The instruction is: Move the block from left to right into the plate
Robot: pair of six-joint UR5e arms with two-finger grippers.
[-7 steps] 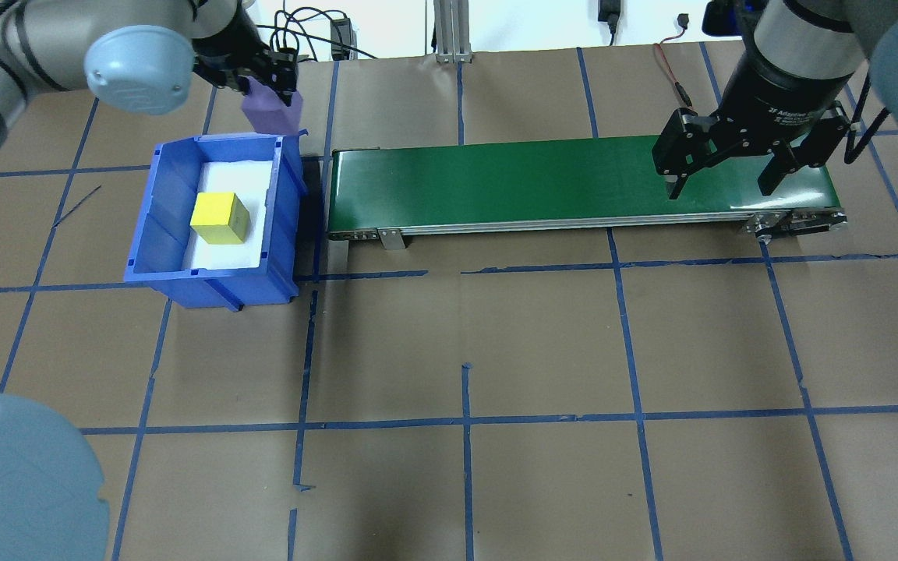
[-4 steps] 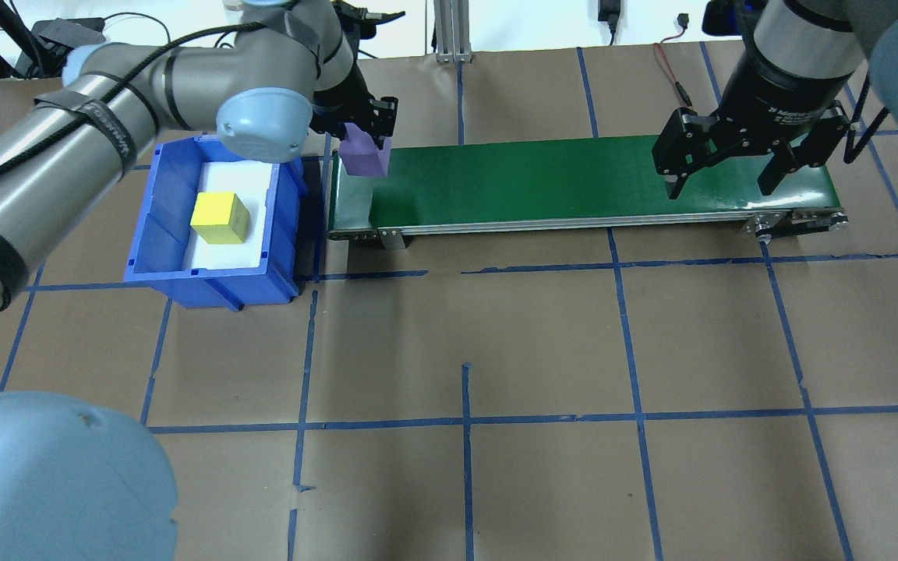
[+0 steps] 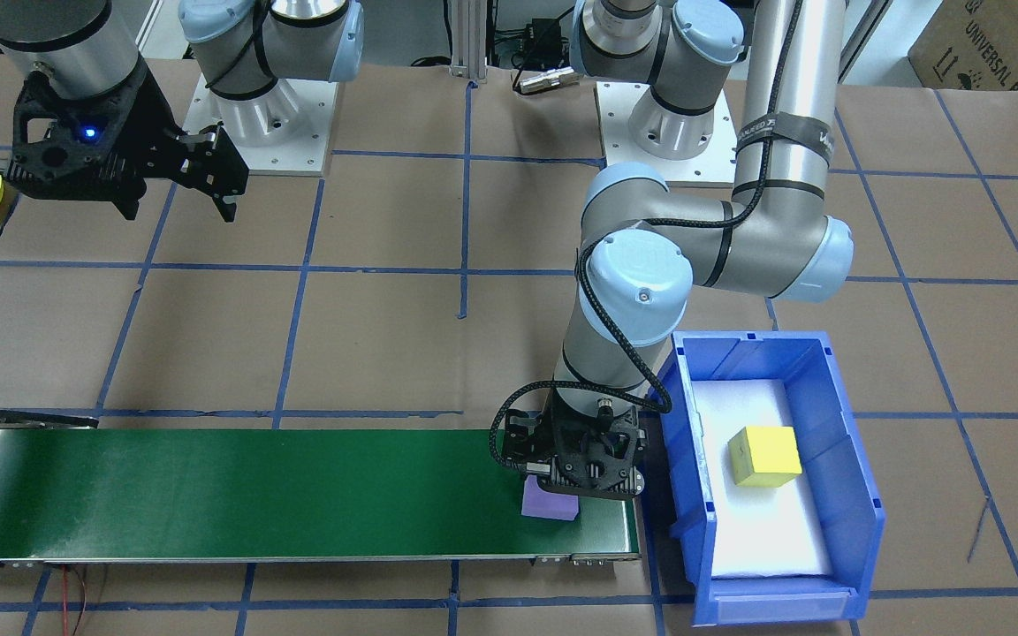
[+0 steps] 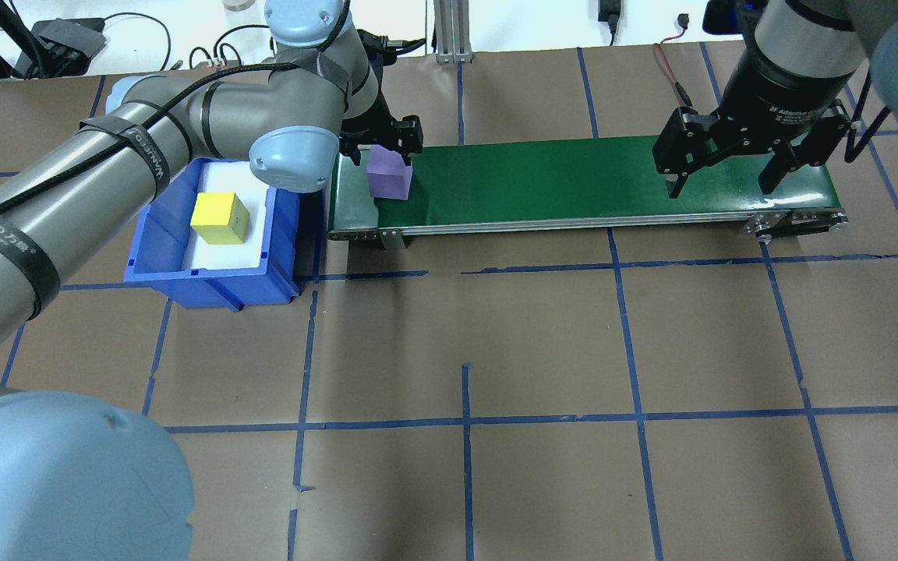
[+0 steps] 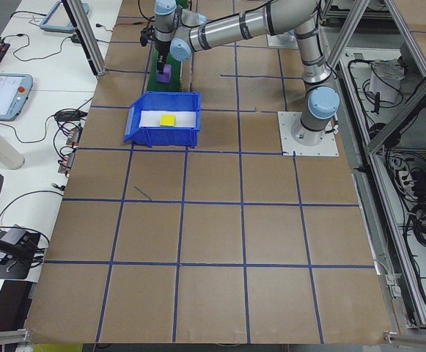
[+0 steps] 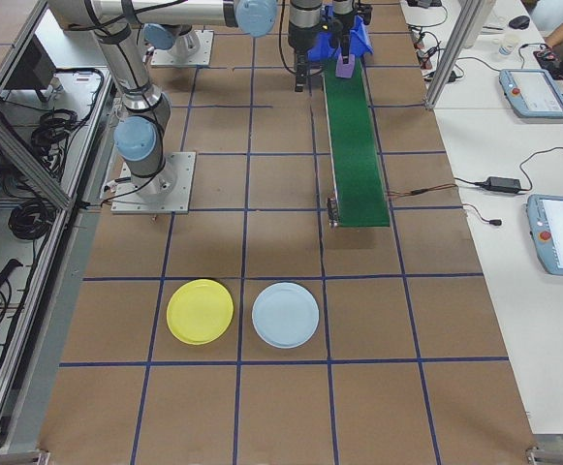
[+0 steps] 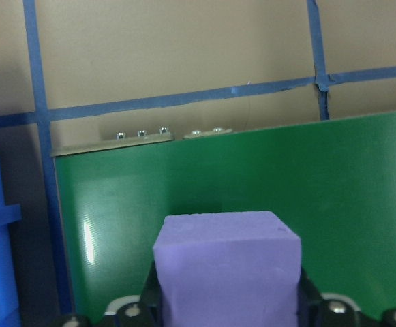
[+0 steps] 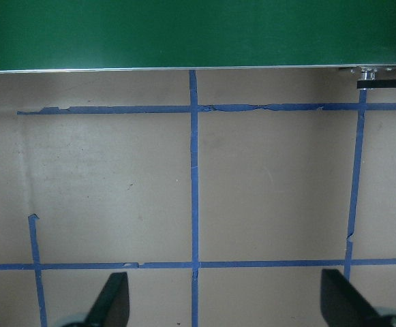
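Green belt (image 4: pixel 574 179) lies bare beyond purple block (image 4: pixel 388 176) (left-pincer (image 4: pixel 383 149) clamped).

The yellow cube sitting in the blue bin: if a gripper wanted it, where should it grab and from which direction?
Probably from straight above, closing on two opposite flat side faces. The yellow cube lies on white padding with space around it, but the blue bin has tall walls that block any sideways approach.

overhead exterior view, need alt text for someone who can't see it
The left hand holds a purple block at the left end of a green conveyor belt. Beside it a blue bin holds a yellow cube; the right hand hovers open over the table beside the belt.
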